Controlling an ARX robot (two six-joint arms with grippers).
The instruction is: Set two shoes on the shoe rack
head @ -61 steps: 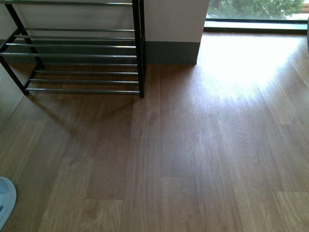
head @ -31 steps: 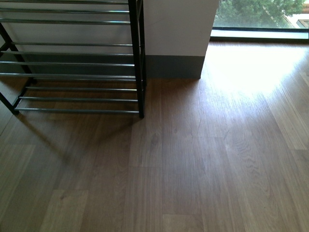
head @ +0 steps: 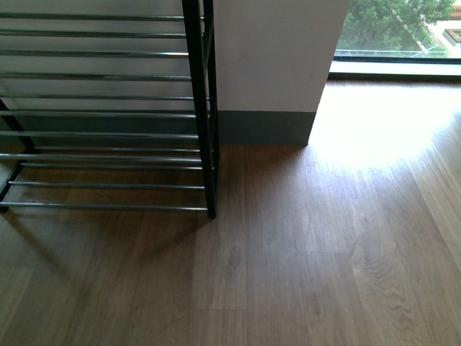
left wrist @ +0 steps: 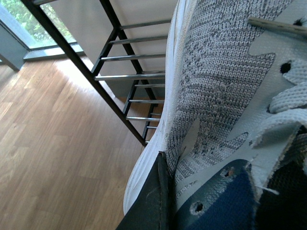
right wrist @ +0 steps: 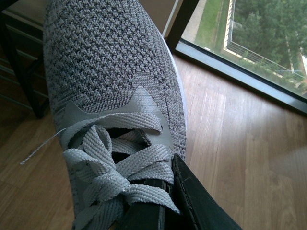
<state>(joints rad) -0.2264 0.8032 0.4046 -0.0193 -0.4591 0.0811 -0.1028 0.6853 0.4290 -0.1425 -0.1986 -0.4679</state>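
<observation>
Shoe (left wrist: 216, 96) pinched in left claw (left wrist: 156, 199), second shoe (right wrist: 110, 62) in right claw (right wrist: 168, 208), both held off the floor (head: 302, 274) for carrying. Rack (head: 108, 137) stands close ahead; setting them on its bars seems next.

Black-framed, chrome-barred shoe rack (head: 108, 76) stands upright at far left. First sneaker (left wrist: 216, 96), grey knit and white-soled, hangs in the air near it; second sneaker (right wrist: 110, 62), grey and laced, hangs likewise.
</observation>
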